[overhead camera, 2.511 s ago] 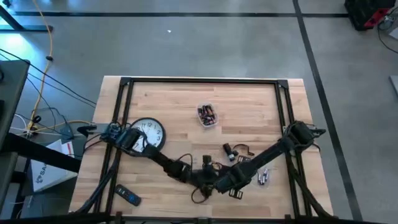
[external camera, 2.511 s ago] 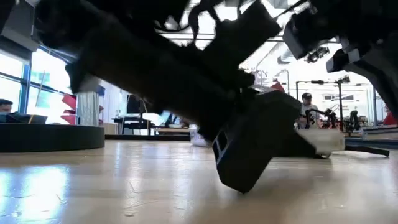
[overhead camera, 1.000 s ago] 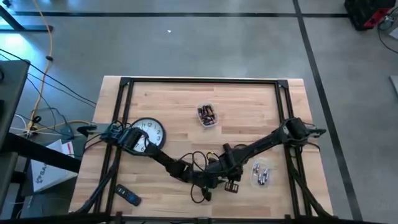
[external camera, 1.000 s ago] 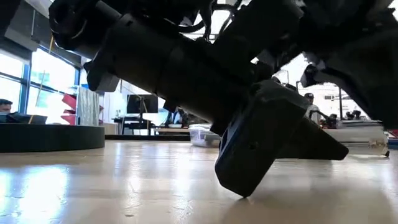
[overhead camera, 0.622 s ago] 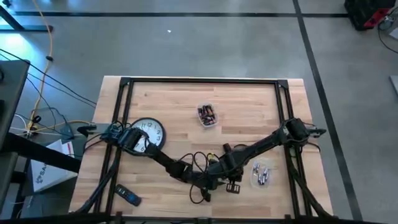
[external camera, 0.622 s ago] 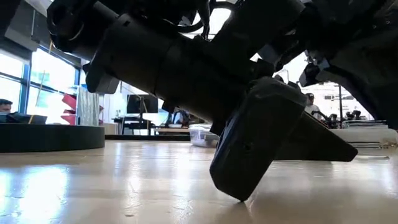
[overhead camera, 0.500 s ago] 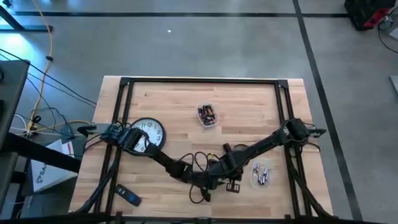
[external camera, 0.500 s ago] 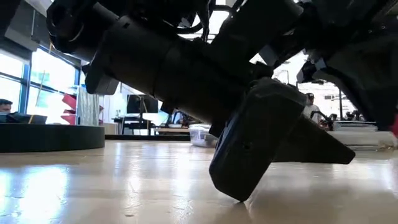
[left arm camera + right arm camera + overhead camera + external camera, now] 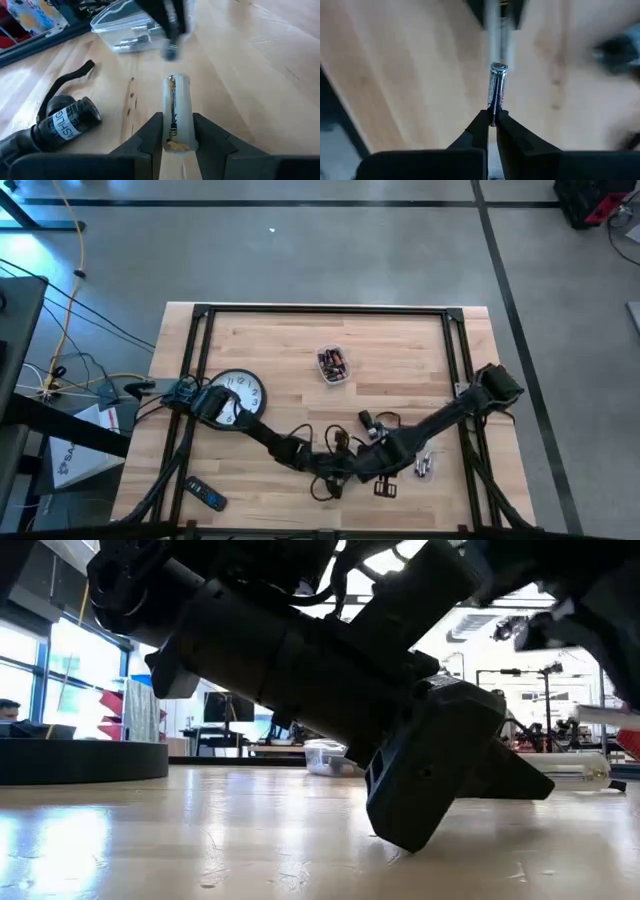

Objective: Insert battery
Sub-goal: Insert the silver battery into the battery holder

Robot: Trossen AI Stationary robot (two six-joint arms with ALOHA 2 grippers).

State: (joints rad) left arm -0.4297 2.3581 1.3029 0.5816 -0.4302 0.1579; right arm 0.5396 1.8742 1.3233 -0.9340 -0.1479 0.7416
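Observation:
My left gripper (image 9: 176,122) is shut on a white tube (image 9: 177,102) that has a metal strip along its open slot. My right gripper (image 9: 493,117) is shut on a silver battery (image 9: 497,85) with purple print. The battery's free end points toward the tube. In the high view the two grippers meet low over the table's near middle, left (image 9: 335,463) and right (image 9: 363,460). In the left wrist view the right gripper's battery end (image 9: 171,50) shows blurred just beyond the tube's open end. My left gripper pinches the tube's near end (image 9: 172,136) between its two fingers, one on each long side. The fingers lie along the tube, which sticks straight out ahead of them, low over the table. My right gripper pinches the battery by its near end (image 9: 494,107) between its fingertips. The battery sticks straight out past the fingers, clear of the table.
A black flashlight body (image 9: 65,125) with a strap lies beside the tube. A clear container of batteries (image 9: 131,27) stands beyond it. Another clear tub of batteries (image 9: 333,365) sits at the far middle, a wall clock (image 9: 238,393) at the left, and a remote (image 9: 205,495) at the near left.
My right gripper has drawn back a little toward the table's right and near edges, still shut on the battery. My left gripper has kept the tube in about the same place.

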